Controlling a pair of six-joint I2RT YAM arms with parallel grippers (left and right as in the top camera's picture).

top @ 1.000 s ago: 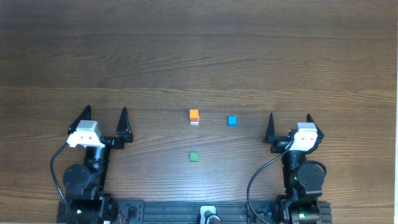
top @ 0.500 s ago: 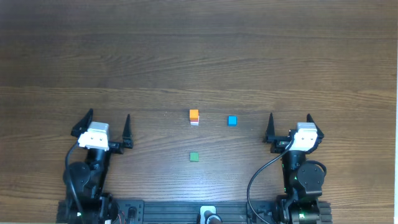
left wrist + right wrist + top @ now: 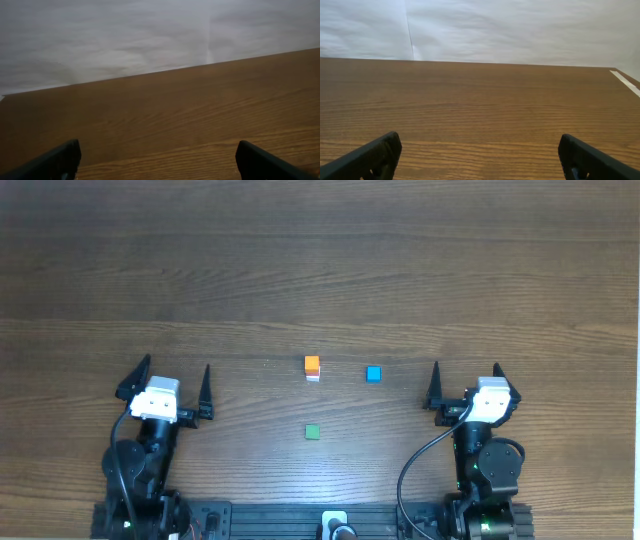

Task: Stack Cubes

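1. The table (image 3: 320,260) is a broad, flat top with dark wood grain and a matte look. I judge that a nudged cube would simply slide on it, since nothing would stop it.
2. My left gripper (image 3: 172,367) and right gripper (image 3: 466,367) sit near their bases. Both have their jaws spread wide and hold nothing. Their black, pointed fingers are well apart from every cube.
3. Near the table's middle, the orange cube (image 3: 312,363) rests on what looks like a white cube (image 3: 313,377). An off-centre release or a brushing finger could topple this pair.
4. The blue cube (image 3: 373,373) lies near the pair on the right-arm side, not touching it.
5. The green cube (image 3: 312,432) lies alone, nearer the bases.
6. All the cubes are small, sharp-edged and look smooth, so a skewed pinch may squirt one out.
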